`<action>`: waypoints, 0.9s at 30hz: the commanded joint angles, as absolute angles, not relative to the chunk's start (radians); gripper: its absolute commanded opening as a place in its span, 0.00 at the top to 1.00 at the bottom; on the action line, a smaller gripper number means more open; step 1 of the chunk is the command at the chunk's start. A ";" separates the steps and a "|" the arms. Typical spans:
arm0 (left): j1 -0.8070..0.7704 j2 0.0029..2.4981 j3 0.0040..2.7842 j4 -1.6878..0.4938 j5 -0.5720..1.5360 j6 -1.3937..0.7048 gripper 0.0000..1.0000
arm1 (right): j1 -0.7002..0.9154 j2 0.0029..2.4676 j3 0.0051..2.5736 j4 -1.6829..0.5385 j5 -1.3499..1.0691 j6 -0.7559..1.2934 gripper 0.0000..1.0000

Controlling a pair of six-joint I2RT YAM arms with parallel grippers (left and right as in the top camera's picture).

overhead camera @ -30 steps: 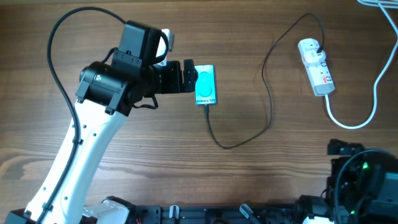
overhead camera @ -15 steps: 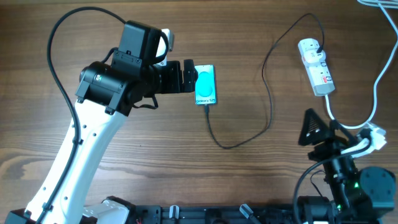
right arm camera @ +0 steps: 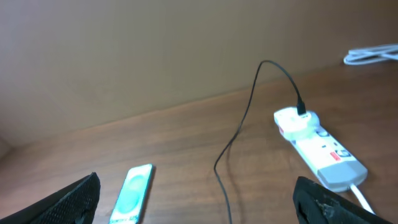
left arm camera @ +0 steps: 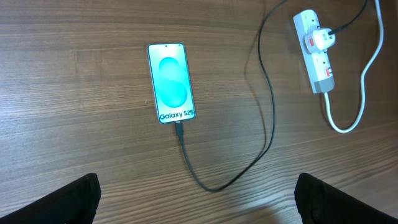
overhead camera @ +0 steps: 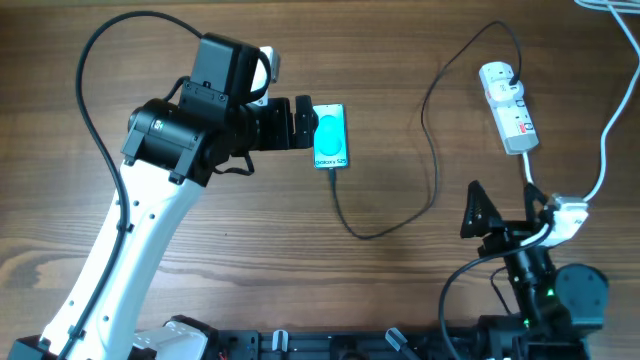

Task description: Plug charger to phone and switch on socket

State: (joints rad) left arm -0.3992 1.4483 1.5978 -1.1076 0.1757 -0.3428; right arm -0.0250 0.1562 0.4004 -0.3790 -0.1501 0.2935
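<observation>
We read "Galaxy S25" in dark letters on the phone (left arm camera: 169, 82), along the bottom edge of its teal-and-white screen, in the left wrist view. From overhead the same line was very small and looked to us like the same words. On the socket (left arm camera: 314, 58) we saw red marks but could read no lettering.

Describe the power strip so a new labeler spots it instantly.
On the wooden table, look at the far right side, away from the phone. The power strip lies there, a white elongated block with red switch marks and a white plug in its far end. Unlike the thin black cable and the thick white cord leaving it, it is rigid and boxy.
</observation>
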 commanded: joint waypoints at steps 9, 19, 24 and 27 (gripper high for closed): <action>-0.395 1.444 1.594 -1.109 0.166 -0.351 0.00 | -0.019 0.003 0.148 -0.191 -0.190 0.228 0.00; -0.395 1.444 1.594 -1.109 0.166 -0.351 0.00 | -0.016 0.003 0.037 -0.059 -0.190 0.102 0.00; -0.395 1.444 1.594 -1.109 0.166 -0.351 0.00 | -0.009 0.003 0.036 -0.049 -0.187 -0.005 0.00; -0.395 1.444 1.594 -1.109 0.166 -0.351 0.00 | -0.009 0.003 0.016 -0.010 -0.180 -0.027 0.00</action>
State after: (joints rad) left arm -0.3992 1.4483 1.5970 -1.1080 0.1757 -0.3428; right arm -0.0154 0.0193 0.0425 -0.0467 -0.1764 0.0498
